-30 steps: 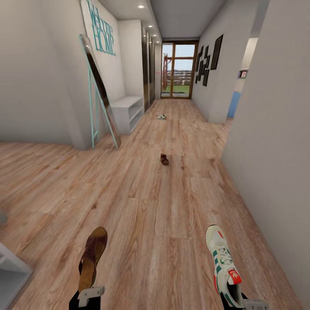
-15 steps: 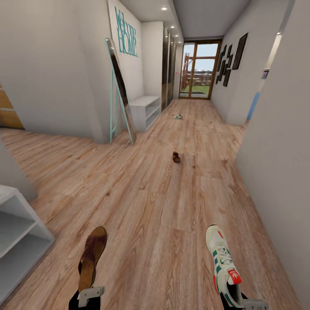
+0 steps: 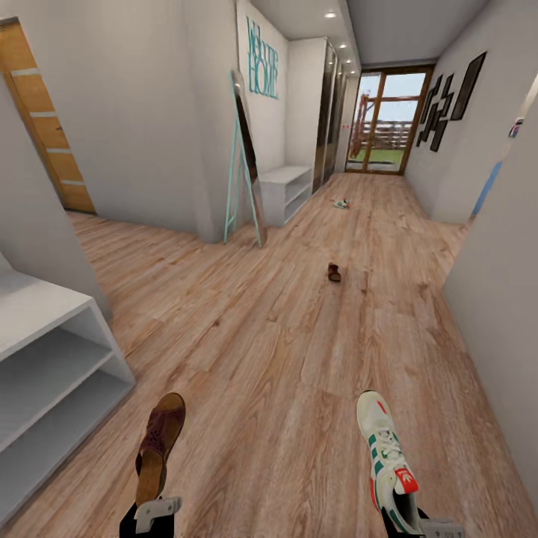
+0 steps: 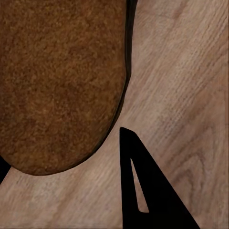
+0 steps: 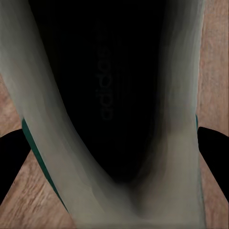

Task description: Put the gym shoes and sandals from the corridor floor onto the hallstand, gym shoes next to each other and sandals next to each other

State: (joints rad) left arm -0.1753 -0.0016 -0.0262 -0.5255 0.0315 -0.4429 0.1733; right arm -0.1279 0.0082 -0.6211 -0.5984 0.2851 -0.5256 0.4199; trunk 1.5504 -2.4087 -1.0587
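Observation:
In the head view my left gripper (image 3: 154,506) is shut on the heel of a brown sandal (image 3: 160,441), held above the corridor floor (image 3: 284,359). My right gripper (image 3: 408,517) is shut on a white gym shoe (image 3: 385,454) with green stripes. The left wrist view shows the sandal's sole (image 4: 57,81) beside one black finger (image 4: 143,191). In the right wrist view the gym shoe's dark inside (image 5: 112,95) sits between the fingers (image 5: 214,152). A second sandal (image 3: 334,273) lies mid-corridor, and a second gym shoe (image 3: 341,203) lies farther down. The pale grey hallstand (image 3: 52,351) stands at the near left.
A teal-framed mirror (image 3: 245,161) leans on the left wall, with a plain white low shelf unit (image 3: 288,190) behind it. A wooden door (image 3: 46,127) is at the far left and a wall (image 3: 501,299) runs close on the right. A glass door (image 3: 385,123) ends the corridor.
The whole view has swung to the left, bringing the hallstand's shelves and the wooden door into the picture. Both held shoes stay in the same place in my grippers.

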